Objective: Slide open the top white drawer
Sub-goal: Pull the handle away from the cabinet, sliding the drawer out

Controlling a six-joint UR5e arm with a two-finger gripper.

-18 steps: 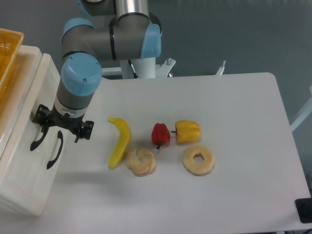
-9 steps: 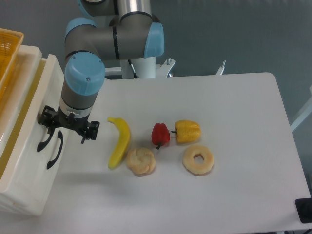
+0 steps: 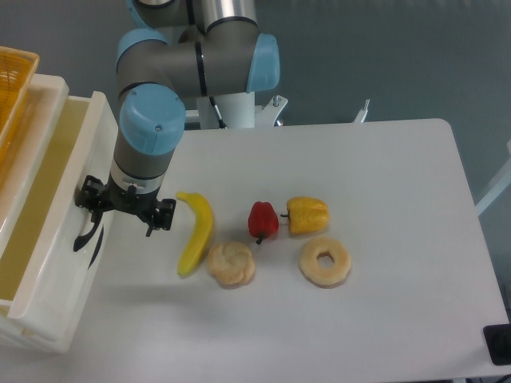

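Black and angular, the gripper (image 3: 121,215) hangs at a tilt from a grey wrist with a pale blue cap, right at the front face of the top white drawer (image 3: 56,231). One fingertip reaches the curved black bar handle (image 3: 85,236) on that face; the other stands out over the table (image 3: 383,199), clear of the drawer. From this high view I cannot tell whether the jaws are clamped on the handle or only hooked behind it.

The drawer is glossy cream-white plastic, a deep rectangular tray with thick rounded rims. It stands pulled out from the cabinet at the left edge of the table, and its smooth, yellowish interior lies open to view. A second dark handle shows just to the right of the first, on the drawer's front.

Above and behind the drawer, at the far left, sits the corner of an orange-yellow basket (image 3: 14,80) with a ribbed wall.

On the matte white tabletop beside the gripper lies a yellow banana (image 3: 196,231), curved and smooth. Touching its lower end is a pale, knobbly round pastry (image 3: 231,264). Further right come a shiny red pepper (image 3: 263,220), a yellow pepper (image 3: 308,215) just beside it, and a beige ring-shaped doughnut (image 3: 324,261).
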